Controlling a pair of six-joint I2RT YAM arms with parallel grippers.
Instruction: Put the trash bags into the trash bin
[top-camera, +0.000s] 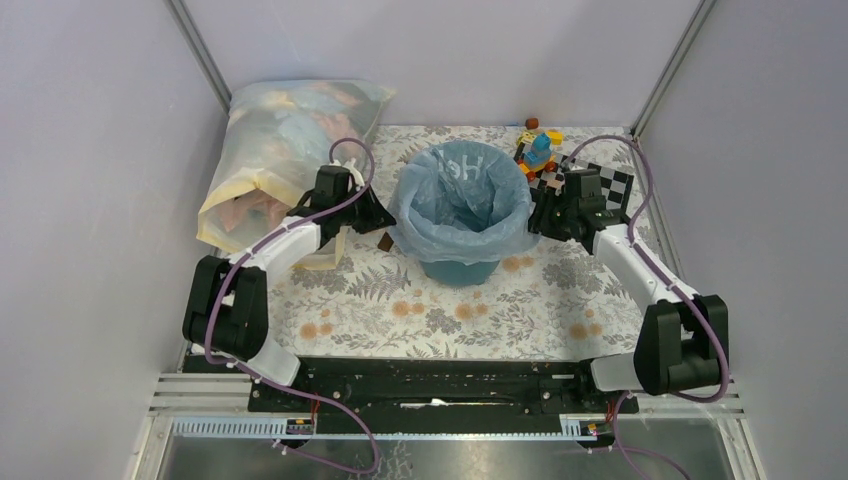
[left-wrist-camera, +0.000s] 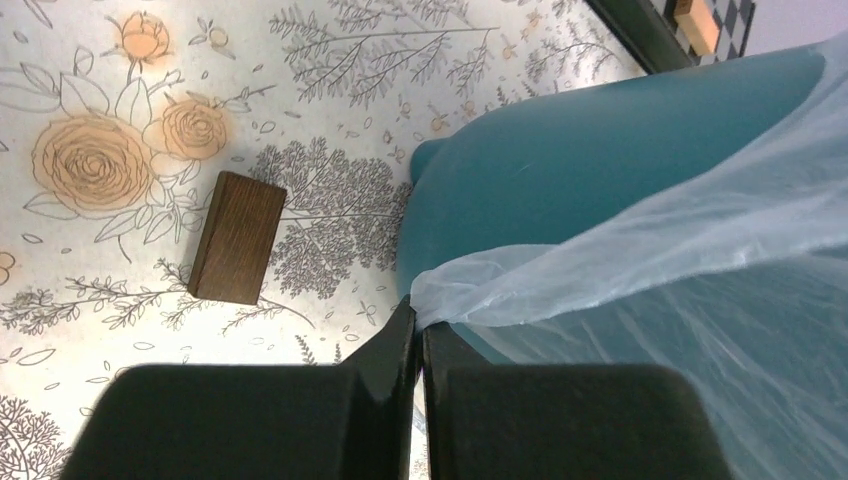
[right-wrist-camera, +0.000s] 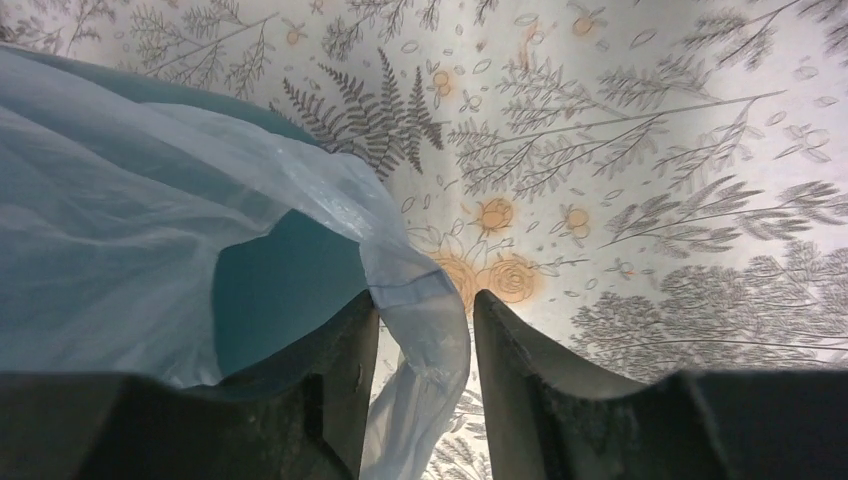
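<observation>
Plastic of one pale-blue bag (top-camera: 440, 215) was draped over the mouth of one teal bin (top-camera: 461, 270), which was stood mid-bench (top-camera: 400, 312). The bin's rim and most of its wall were hidden by the bag. White lettering inside the bag was only partly readable.

The left pincer (left-wrist-camera: 418, 318) was pressed together on a drawn-out edge of the bag, just beside the bin's wall. The right pincer (right-wrist-camera: 425, 300) was spread, with a fold of the bag hanging between its fingers; whether the film was touched could not be told.

One brown block (left-wrist-camera: 237, 237) was laid flat near the bin. One large clear sack (top-camera: 290, 140) of cloth was leaned in the far left corner. A cluster of toys (top-camera: 537, 148) at the far right was too small to be counted.
</observation>
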